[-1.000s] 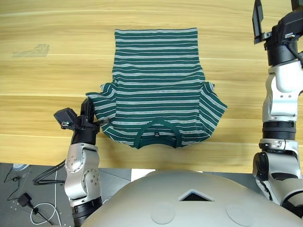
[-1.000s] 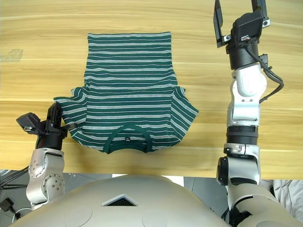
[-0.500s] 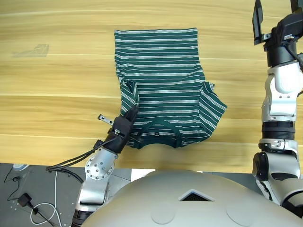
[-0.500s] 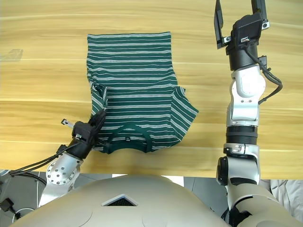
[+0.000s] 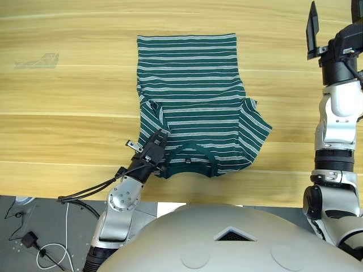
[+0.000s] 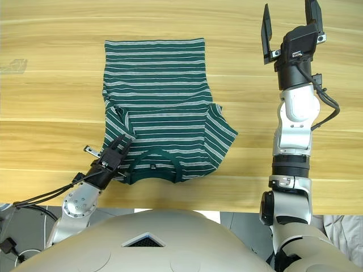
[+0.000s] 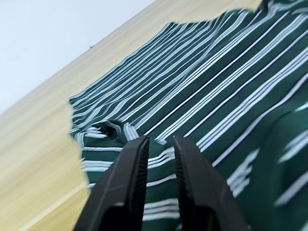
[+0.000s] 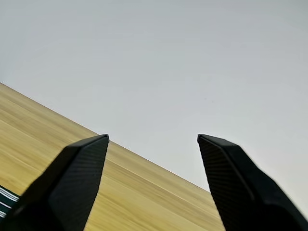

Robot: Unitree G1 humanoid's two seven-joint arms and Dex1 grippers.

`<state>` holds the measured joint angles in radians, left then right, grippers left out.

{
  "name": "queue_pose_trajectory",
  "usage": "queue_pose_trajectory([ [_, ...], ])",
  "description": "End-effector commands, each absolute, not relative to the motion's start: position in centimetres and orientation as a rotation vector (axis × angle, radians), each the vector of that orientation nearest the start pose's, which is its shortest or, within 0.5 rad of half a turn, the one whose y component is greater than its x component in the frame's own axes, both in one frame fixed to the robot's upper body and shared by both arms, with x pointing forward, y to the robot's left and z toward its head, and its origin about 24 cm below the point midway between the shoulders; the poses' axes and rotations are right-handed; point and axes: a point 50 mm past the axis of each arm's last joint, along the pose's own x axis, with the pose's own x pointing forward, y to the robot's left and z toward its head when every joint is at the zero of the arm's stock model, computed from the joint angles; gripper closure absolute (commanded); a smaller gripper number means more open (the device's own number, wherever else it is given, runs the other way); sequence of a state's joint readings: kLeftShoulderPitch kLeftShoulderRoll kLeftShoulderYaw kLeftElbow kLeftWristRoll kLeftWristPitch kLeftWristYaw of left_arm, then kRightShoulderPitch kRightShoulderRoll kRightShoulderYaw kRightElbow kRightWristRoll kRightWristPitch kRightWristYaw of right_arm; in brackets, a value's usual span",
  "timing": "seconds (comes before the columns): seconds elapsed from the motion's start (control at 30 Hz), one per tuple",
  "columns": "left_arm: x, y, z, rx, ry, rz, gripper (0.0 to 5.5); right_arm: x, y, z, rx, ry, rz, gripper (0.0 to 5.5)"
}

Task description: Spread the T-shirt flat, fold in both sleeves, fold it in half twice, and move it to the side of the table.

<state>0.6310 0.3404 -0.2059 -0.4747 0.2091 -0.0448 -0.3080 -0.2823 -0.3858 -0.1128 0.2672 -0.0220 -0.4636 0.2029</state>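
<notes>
The green, white-striped T-shirt [image 5: 190, 85] lies flat on the wooden table [image 5: 68, 113], collar [image 5: 190, 156] toward me. Its left sleeve [image 5: 153, 116] is folded in over the body, while the right sleeve [image 5: 255, 127] still sticks out. My left gripper [image 5: 159, 139] hovers low over the shirt's near left corner, beside the collar. In the left wrist view its fingers [image 7: 137, 159] stand a narrow gap apart with no cloth between them. Raised over the table's far right, well clear of the shirt, my right gripper [image 6: 292, 25] is wide open and empty.
Bare wood stretches to the left and right of the shirt. A faint pale mark [image 5: 38, 60] sits at the table's far left. The table's near edge [image 5: 57, 192] runs just below the collar, with cables on the floor beyond it.
My left gripper carried the left sleeve from its spread position over onto the shirt's body, and the sleeve now lies folded there. The right arm has drifted slightly to the right.
</notes>
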Motion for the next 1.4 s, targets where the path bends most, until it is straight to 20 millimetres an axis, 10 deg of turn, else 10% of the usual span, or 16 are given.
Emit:
queue_pose_trajectory([
  [0.03, 10.2, 13.3, 4.8, 0.218, 0.168, -0.73, 4.0, 29.2, -22.4, 11.8, -0.435, -0.429, 0.186, 2.04],
  [0.23, 10.8, 14.7, 6.7, 0.067, 0.115, -0.704, 4.0, 26.5, -23.5, 10.2, -0.116, -0.252, 0.334, 2.04],
  [0.63, 14.8, 24.4, 11.7, -0.102, -0.142, 0.055, 4.0, 15.8, -28.0, 5.3, 0.404, 0.326, 0.62, 2.04],
  [1.4, 15.5, 22.9, 8.9, -0.053, -0.048, 0.072, 3.96, 17.3, -23.5, 1.8, 0.213, 0.588, 0.64, 2.38],
])
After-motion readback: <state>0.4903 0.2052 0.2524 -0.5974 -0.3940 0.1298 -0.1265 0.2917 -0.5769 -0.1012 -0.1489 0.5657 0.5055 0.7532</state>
